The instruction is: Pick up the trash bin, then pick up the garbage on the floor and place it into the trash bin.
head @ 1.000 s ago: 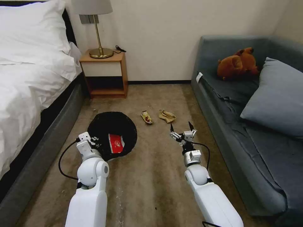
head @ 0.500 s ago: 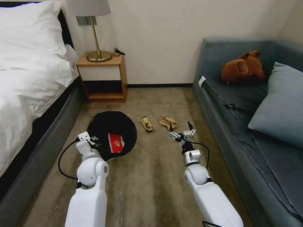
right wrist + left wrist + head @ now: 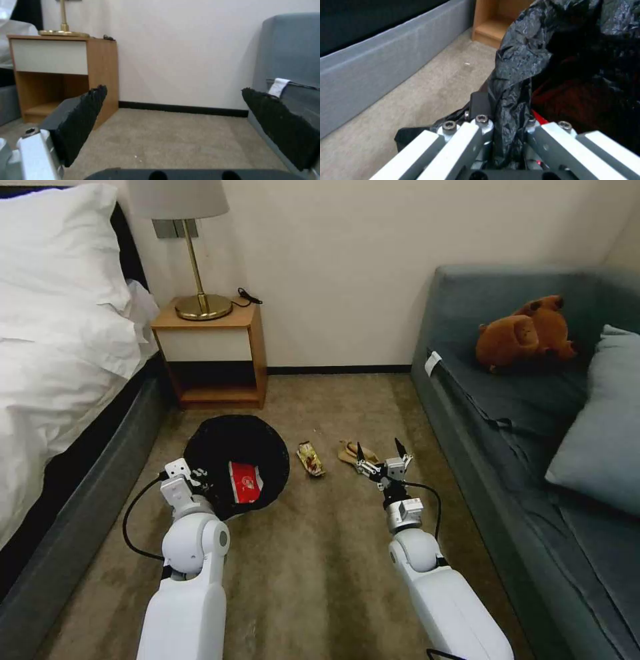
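Meanwhile the left gripper (image 3: 198,478) has its jaws pinched on the black-bagged rim of the trash bin (image 3: 237,463), which holds a red-white packet (image 3: 245,481). Over the carpet, the right gripper (image 3: 380,452) hangs with jaws spread wide and empty, well above the crumpled tan paper (image 3: 349,452), beside the snack wrapper (image 3: 310,458).

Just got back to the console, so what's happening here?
The left hand is shut on the black-bagged rim of the trash bin, with a red-white packet inside. The right hand is open, held out high over the carpet, just short of the crumpled tan paper. A small snack wrapper lies on the floor between bin and paper.
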